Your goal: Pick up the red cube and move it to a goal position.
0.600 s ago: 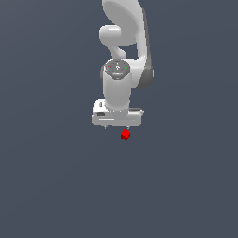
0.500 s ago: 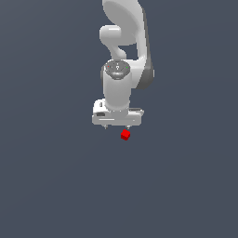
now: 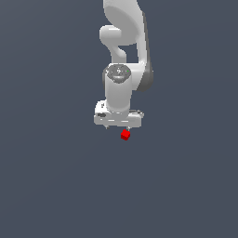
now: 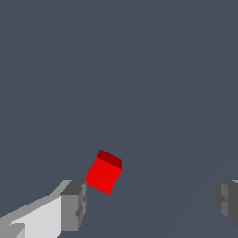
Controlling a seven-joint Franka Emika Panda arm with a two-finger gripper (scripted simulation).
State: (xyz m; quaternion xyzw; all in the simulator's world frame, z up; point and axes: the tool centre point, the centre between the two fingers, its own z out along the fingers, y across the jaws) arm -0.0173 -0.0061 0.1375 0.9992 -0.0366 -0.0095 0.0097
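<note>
The red cube (image 3: 125, 135) is small and plain and lies on the dark grey floor just below the white gripper (image 3: 118, 124) in the exterior view. In the wrist view the red cube (image 4: 104, 172) sits turned at an angle, close beside one grey fingertip (image 4: 74, 205); the other fingertip (image 4: 227, 200) is far off at the frame's edge. The gripper (image 4: 151, 202) is open wide and holds nothing. The cube is not between the fingers; it lies ahead of them and off towards one finger. The fingers are mostly hidden under the hand in the exterior view.
The white arm (image 3: 123, 51) rises behind the hand in the exterior view. Plain dark grey floor (image 3: 56, 186) surrounds the cube on all sides. No goal marker shows.
</note>
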